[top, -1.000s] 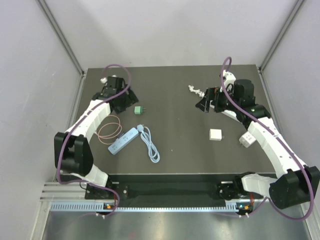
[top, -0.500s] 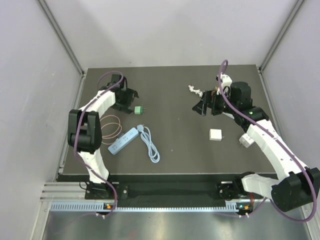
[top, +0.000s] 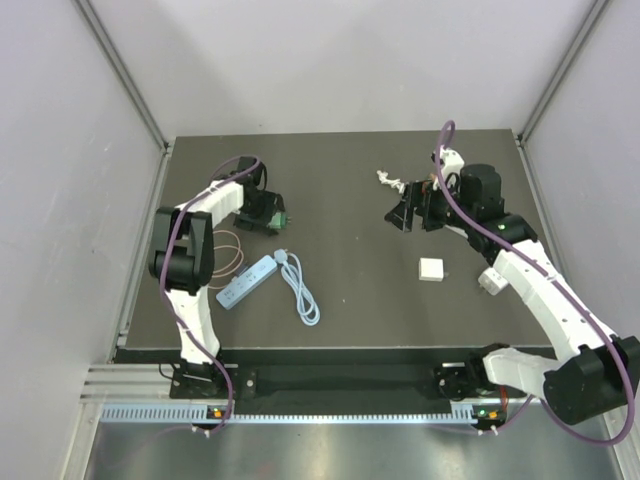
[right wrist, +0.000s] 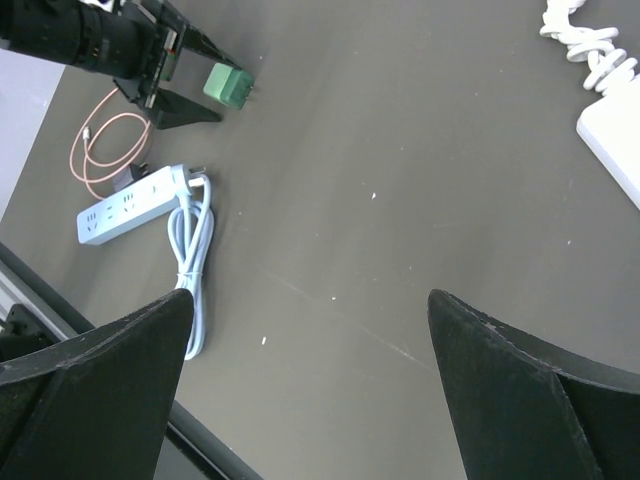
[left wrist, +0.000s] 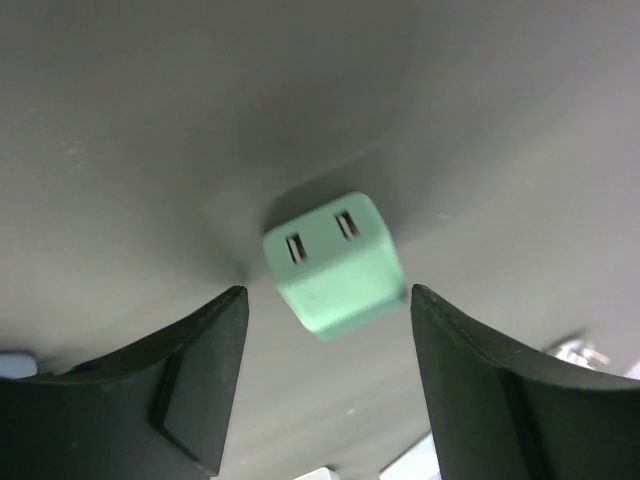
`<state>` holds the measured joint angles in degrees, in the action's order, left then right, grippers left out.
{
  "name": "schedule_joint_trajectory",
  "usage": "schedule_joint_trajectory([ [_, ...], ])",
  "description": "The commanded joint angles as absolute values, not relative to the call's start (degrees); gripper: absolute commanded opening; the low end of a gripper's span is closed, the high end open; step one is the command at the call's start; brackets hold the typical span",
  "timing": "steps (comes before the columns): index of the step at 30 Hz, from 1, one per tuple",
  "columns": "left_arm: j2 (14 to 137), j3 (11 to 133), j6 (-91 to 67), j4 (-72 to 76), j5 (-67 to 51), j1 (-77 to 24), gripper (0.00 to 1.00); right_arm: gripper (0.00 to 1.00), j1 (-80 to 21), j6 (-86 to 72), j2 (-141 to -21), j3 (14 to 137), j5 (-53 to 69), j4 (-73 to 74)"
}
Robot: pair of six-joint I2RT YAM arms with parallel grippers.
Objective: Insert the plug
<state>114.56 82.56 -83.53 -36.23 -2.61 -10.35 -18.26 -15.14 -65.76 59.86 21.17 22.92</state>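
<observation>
Left wrist view: the left gripper has swung across to straddle the green plug lying on the table, jaws apart and not touching it, so grasping comes next; the right gripper gapes wide.

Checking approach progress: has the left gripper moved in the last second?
Yes. The left gripper swung right in the top view to the unmoved green plug and now straddles it, jaws apart.

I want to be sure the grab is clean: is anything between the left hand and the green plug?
Nothing visible. The green plug lies on the table between the open fingers of the left hand, with a gap on each side.
</observation>
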Motion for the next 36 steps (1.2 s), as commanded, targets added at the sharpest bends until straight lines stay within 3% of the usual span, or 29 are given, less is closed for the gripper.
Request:
schedule_joint_trajectory([
  [1,116.4,81.7,-86.0,-35.0,-3.3,-10.7,0.68,1.0,-19.3,-14.5,-63.5,60.5,20.2,22.6],
  [7,116.8,81.3,-86.0,-33.9,-2.7,-11.0,0.63,1.0,-20.0,-14.0,-63.1,60.6,18.9,23.1],
  [8,116.6,81.3,-85.9,-33.8,-2.4,-11.0,0.56,1.0,-20.0,-13.8,-63.3,60.9,18.8,23.6],
  [14,115.8,81.6,-81.0,-33.1,-1.2,-11.1,0.39,1.0,-20.4,-13.1,-63.3,61.1,17.9,24.3],
  [17,116.1,81.3,-77.4,-32.0,-1.5,-11.1,0.16,1.0,-20.4,-12.9,-63.4,61.4,18.0,24.6],
  [18,116.1,81.1,-76.3,-31.4,-3.1,-11.2,0.04,1.0,-20.4,-13.1,-63.3,61.5,17.9,24.6],
  [19,116.1,80.9,-73.3,-30.2,-4.3,-11.2,0.0,1.0,-20.5,-13.1,-63.3,61.5,18.0,24.6],
  [23,115.2,82.6,-62.8,-26.7,-10.9,-12.2,0.0,1.0,-20.3,-15.5,-63.6,60.7,19.6,21.7],
  [28,106.3,84.7,-42.6,-27.1,-10.4,-16.9,0.0,1.0,-19.9,-19.4,-68.1,65.2,18.6,23.2],
  [33,93.6,78.2,-28.0,-21.9,-14.2,-22.7,0.0,1.0,-19.8,-17.0,-69.7,71.0,22.5,28.9],
  [36,88.3,72.4,-21.2,-18.7,-15.1,-28.7,0.0,0.94,-19.8,-14.7,-69.8,73.5,24.0,32.8],
])
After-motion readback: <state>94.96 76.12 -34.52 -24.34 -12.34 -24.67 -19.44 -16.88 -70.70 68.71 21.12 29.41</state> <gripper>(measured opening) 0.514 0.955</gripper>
